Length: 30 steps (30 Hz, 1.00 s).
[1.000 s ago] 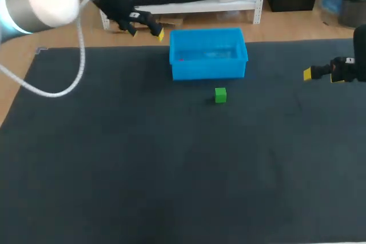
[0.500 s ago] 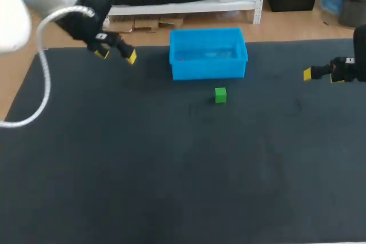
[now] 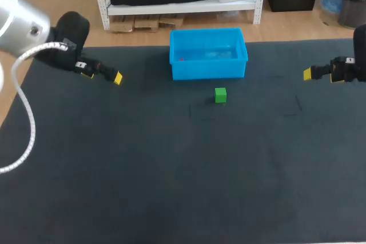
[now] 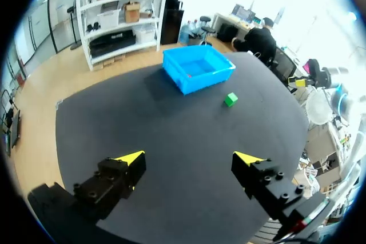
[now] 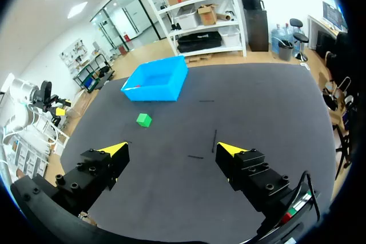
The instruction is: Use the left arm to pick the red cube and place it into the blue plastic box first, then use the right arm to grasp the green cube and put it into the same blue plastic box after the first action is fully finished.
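The blue plastic box (image 3: 209, 70) stands at the back middle of the dark mat. A small red cube (image 3: 181, 59) lies inside it, by its left wall. The green cube (image 3: 221, 95) sits on the mat just in front of the box. My left gripper (image 3: 103, 76) hangs open and empty over the mat's left side, well left of the box. My right gripper (image 3: 322, 75) is open and empty at the far right. The left wrist view shows its gripper (image 4: 189, 158) open, with the box (image 4: 197, 83) and green cube (image 4: 230, 99) far ahead. The right wrist view has its gripper (image 5: 171, 148) open, far from the green cube (image 5: 143, 119) and box (image 5: 151, 94).
The dark mat (image 3: 171, 170) covers the whole table; its back edge runs just behind the box. A white cable (image 3: 23, 118) loops down from my left arm over the mat's left edge. A few thin marks (image 3: 197, 112) lie near the green cube.
My left arm has swung away from the box's back left corner, moving left and lower over the mat. The right arm, box and cubes have not moved.
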### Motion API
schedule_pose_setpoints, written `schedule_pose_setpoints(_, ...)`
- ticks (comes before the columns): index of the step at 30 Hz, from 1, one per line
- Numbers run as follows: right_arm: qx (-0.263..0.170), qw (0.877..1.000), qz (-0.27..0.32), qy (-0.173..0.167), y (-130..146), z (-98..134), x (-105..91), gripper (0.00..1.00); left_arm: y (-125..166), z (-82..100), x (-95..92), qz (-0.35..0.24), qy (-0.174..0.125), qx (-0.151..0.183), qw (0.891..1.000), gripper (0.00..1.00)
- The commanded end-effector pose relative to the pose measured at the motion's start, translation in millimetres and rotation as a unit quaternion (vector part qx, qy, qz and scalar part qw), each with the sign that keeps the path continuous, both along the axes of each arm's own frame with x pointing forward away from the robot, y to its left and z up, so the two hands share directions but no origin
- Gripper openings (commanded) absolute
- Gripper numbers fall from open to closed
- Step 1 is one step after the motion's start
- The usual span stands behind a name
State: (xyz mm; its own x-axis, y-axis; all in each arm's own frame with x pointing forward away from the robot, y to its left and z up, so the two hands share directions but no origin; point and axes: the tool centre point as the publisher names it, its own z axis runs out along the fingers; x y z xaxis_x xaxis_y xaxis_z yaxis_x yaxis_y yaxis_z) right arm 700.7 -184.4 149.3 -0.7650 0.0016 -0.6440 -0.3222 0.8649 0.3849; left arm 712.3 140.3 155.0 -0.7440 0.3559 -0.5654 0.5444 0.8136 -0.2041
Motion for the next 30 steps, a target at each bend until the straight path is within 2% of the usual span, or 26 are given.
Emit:
schedule_pose_setpoints(1,0.000,1.000,0.001,0.000,-0.5,0.1,0.1,1.00,-0.8,-1.3,2.7,-0.001,-0.050,-0.047,0.998,1.00)
schedule_pose_setpoints(18,0.000,1.000,0.001,0.000,-0.5,0.1,0.1,1.00,-5.5,4.8,15.3,-0.029,-0.039,-0.049,0.998,1.00)
schedule_pose_setpoints(23,-0.057,0.998,0.005,0.015,15.6,5.9,12.2,1.00,-5.5,4.8,15.3,-0.029,-0.039,-0.049,0.998,1.00)
schedule_pose_setpoints(30,-0.113,0.993,0.004,0.044,54.8,10.2,29.6,1.00,-5.5,4.8,15.3,-0.029,-0.039,-0.049,0.998,1.00)
